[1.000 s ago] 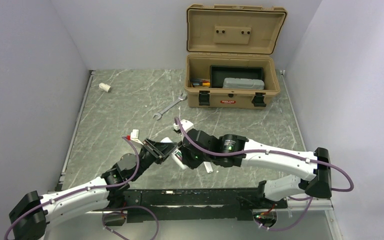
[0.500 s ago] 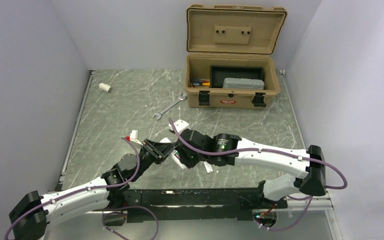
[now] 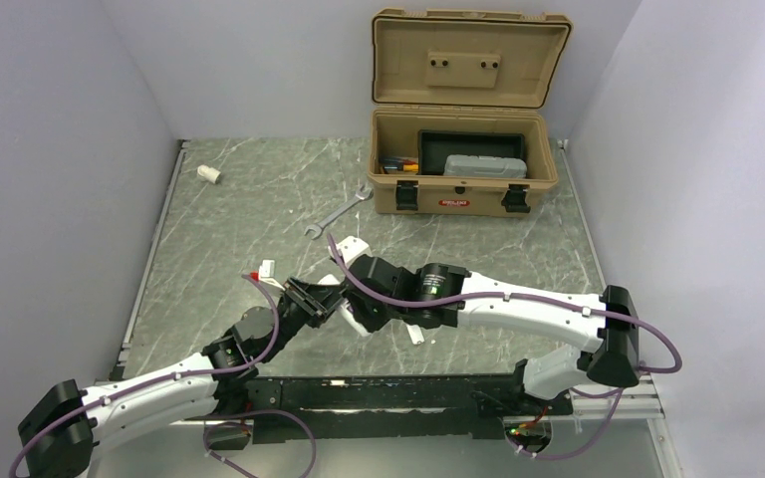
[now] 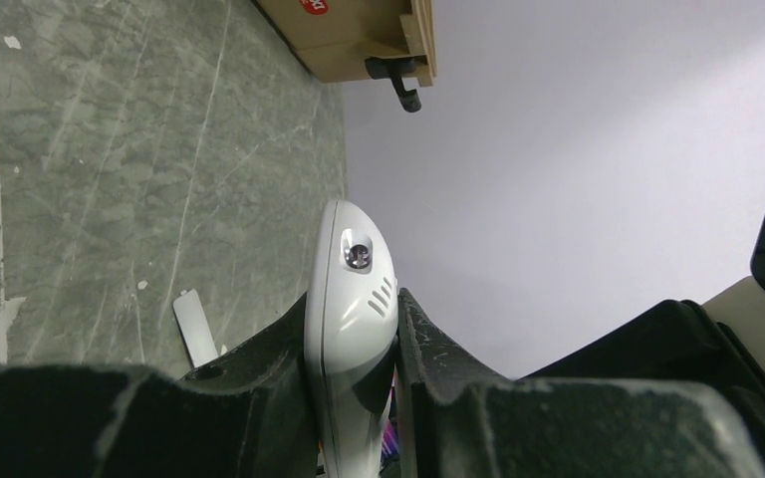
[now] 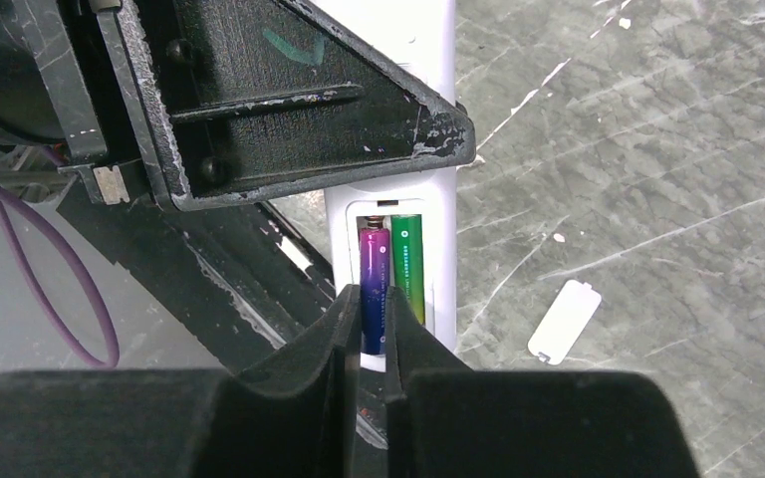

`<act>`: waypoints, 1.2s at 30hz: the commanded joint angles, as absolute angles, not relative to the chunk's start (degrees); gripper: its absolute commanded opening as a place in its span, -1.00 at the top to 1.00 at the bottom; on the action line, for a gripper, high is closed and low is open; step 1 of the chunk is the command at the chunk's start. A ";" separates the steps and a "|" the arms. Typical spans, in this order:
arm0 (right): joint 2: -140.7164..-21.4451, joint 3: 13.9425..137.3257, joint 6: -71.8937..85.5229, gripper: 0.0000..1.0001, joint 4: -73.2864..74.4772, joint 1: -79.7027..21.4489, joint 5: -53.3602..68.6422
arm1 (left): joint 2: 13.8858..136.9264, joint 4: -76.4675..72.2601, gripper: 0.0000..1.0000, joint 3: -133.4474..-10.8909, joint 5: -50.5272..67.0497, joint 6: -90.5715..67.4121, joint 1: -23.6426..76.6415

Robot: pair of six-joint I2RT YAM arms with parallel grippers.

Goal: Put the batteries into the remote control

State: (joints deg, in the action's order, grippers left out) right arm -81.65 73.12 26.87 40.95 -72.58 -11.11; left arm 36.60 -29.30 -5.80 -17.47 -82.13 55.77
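Observation:
My left gripper (image 4: 352, 299) is shut on the white remote control (image 4: 349, 259) and holds it on edge above the table; the same grip shows near the middle in the top view (image 3: 327, 297). In the right wrist view the remote's (image 5: 442, 249) open back compartment holds two batteries side by side. The green battery (image 5: 407, 261) lies seated on the right. My right gripper (image 5: 372, 307) is shut on the lower end of the purple-blue battery (image 5: 374, 279) on the left. From above, the right gripper (image 3: 356, 309) meets the left one.
The remote's loose white battery cover (image 5: 564, 321) lies on the marble table (image 3: 415, 334). A silver wrench (image 3: 339, 214), an open tan toolbox (image 3: 463, 189) at the back and a stubby white cylinder (image 3: 208, 174) at the far left stand away from the arms.
The right arm has slid a little to the left, bringing its wrist closer to the left gripper. The left arm and the remote stayed put.

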 commanded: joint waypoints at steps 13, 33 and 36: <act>-82.93 74.62 25.71 0.36 40.78 -72.59 -12.59 | 34.89 -33.94 1.00 -5.65 -17.76 -84.79 56.30; -71.09 69.13 21.97 -0.01 32.07 -72.58 -12.26 | 35.44 -34.55 1.00 -5.28 -17.08 -85.36 56.25; -65.17 64.31 16.99 -0.04 26.68 -72.60 -11.80 | 34.96 -34.37 1.00 -5.72 -15.54 -84.92 56.25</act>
